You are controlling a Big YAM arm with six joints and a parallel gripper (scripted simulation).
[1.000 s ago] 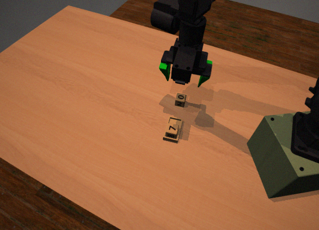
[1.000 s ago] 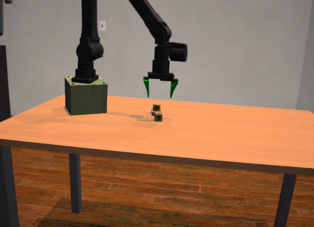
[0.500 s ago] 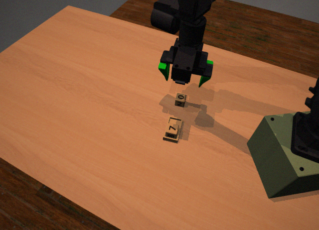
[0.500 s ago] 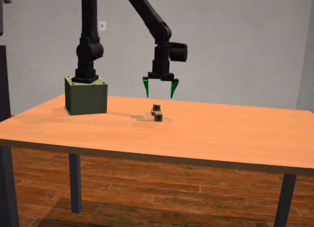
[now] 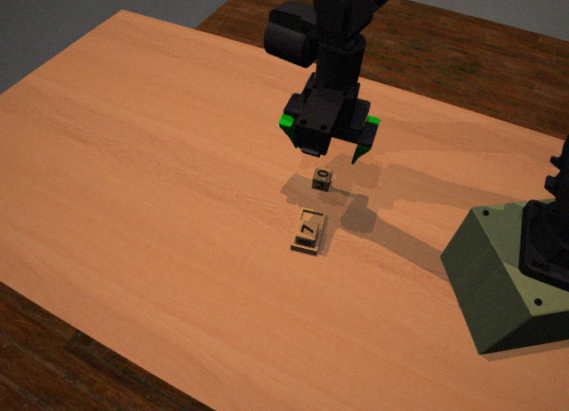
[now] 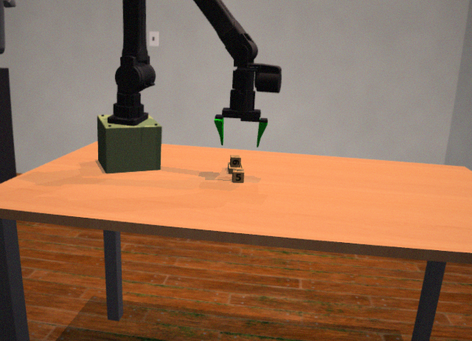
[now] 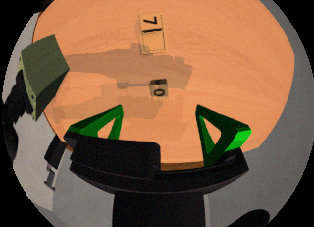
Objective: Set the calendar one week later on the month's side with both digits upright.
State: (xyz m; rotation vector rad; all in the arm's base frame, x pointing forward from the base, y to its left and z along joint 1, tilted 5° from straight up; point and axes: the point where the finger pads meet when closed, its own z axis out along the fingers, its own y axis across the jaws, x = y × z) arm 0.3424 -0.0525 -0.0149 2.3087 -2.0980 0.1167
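My gripper [image 5: 324, 155] [image 6: 240, 145] [image 7: 159, 108] is wide open and empty, above and a little beyond the loose cube in the top view. The loose wooden cube [image 5: 321, 180] [image 6: 238, 176] [image 7: 158, 88] lies flat on the table outside the tray. Its top shows 0, its side toward the top camera looks like a sideways 2, and its side toward the exterior camera shows an upright 5. The tray [image 5: 303, 249] [image 7: 153, 42] lies flat. The other cube [image 5: 307, 232] [image 6: 234, 161] [image 7: 150, 22] sits at its far end from the loose cube, 7 on top; its month-side digit is unclear.
The green arm base [image 5: 477, 278] [image 6: 129, 148] [image 7: 44, 67] stands on the table, to the right of the tray in the top view. The tray's half nearer the loose cube holds no cube. Arm shadows fall around the loose cube.
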